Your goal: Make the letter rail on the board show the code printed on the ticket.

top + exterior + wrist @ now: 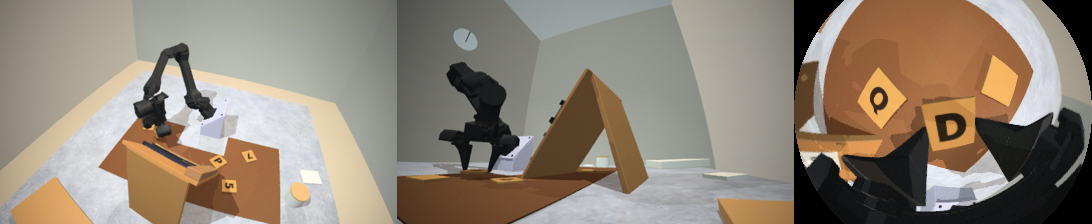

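Observation:
My gripper [951, 125] [477, 168] [155, 128] is just above the brown mat [261, 192] [466, 203] [941, 36], behind the open end of the board. Its fingers are shut on the orange D tile [950, 128] [477, 171], which is now lifted a little off the mat. A Q tile [881, 98] lies to its left in the wrist view and a blank-faced tile [1002, 80] to its right. The sloped wooden board [154, 185] [569, 137] carries the dark letter rail [168, 154]. Tiles P [218, 161], 7 [249, 156] and 5 [229, 185] lie on the mat by the board's capped end. The white ticket stand [214, 121] [517, 154] is behind.
A pale jar with an orange lid [297, 194] [602, 161] and a white pad [311, 176] stand at the right of the counter. A flat orange panel [48, 206] lies at the front left. The arm's base is beside the ticket stand.

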{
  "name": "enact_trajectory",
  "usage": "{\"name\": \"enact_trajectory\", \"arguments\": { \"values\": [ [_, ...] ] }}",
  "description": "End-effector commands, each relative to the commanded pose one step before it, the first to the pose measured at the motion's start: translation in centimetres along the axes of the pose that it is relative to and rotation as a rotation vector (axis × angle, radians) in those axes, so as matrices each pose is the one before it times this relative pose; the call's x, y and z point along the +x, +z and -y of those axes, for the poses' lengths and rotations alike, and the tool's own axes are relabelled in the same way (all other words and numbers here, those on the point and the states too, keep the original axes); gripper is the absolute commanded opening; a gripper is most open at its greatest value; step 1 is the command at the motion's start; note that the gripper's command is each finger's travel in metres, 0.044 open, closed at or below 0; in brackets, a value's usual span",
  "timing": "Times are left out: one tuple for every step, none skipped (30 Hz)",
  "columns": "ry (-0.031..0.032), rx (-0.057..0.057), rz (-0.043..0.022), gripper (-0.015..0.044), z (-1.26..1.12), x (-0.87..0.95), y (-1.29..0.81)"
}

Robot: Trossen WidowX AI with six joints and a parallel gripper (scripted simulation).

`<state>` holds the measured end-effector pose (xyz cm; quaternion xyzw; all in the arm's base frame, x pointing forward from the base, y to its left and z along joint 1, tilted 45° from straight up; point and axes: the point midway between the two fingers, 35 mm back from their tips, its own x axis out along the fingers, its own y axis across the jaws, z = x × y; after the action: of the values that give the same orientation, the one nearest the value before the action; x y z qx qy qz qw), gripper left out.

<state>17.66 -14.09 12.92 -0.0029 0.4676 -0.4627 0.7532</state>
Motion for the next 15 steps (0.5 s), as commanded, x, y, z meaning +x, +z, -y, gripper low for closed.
{"name": "enact_trajectory", "arguments": {
  "values": [
    [-0.00184,0.002,0.00285,0.0,0.006,-0.303,0.029],
    [0.00003,0.0,-0.00004,0.0,-0.004,-0.051,-0.01],
    [0.00003,0.0,-0.00004,0.0,-0.004,-0.051,-0.01],
    [0.00003,0.0,-0.00004,0.0,-0.004,-0.051,-0.01],
    [0.00003,0.0,-0.00004,0.0,-0.004,-0.05,-0.01],
    [0.00003,0.0,-0.00004,0.0,-0.004,-0.05,-0.01],
    [0.00003,0.0,-0.00004,0.0,-0.004,-0.05,-0.01],
    [0.00003,0.0,-0.00004,0.0,-0.004,-0.05,-0.01],
    [0.00002,0.0,-0.00004,0.0,-0.004,-0.05,-0.009],
    [0.00002,0.0,-0.00004,0.0,-0.004,-0.05,-0.009],
    [0.00002,0.0,-0.00004,0.0,-0.004,-0.05,-0.009],
    [0.00002,0.0,-0.00004,0.0,-0.004,-0.05,-0.009],
    [0.00002,0.0,-0.00004,0.0,-0.004,-0.05,-0.009],
    [0.00002,0.0,-0.00004,0.0,-0.004,-0.05,-0.009],
    [0.00002,0.0,-0.00004,0.0,-0.003,-0.049,-0.009]
  ]
}}
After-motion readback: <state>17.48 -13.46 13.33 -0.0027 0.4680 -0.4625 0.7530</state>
